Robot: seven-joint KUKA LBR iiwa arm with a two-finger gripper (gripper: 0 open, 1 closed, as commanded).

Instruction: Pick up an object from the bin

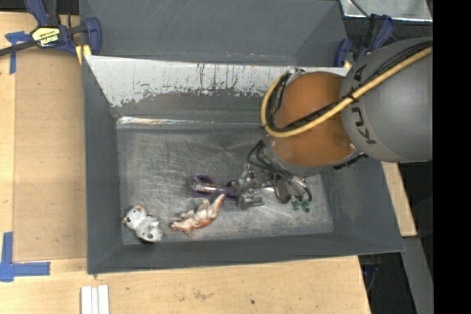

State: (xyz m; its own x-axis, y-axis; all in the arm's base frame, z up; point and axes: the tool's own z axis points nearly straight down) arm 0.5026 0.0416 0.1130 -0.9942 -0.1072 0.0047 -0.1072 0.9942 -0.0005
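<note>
Gripper low over the floor of the bin, right of centre and toward the wall at the lower edge of the view. The arm's orange cover and looped yellow cable hang directly above it. From this angle it cannot be told whether the gripper is spread or closed, or whether anything sits in it.

Nearest item: a purple strip-like thing, lying flat just left of the gripper with its right end meeting the metal parts. Whether they touch cannot be made out. By position it is judged the likeliest candidate for the pick, and the low pose suits a grasp at floor level.

Just beyond it, toward the lower wall, lies a tan and orange toy figure, stretched out at a slant. A small white and grey thing sits well apart in the lower left corner of the floor. A small green thing lies just right of the gripper, partly under the cover's shadow, so its kind is unclear.

The floor beneath the cover is hidden, and more items may lie there.
</note>
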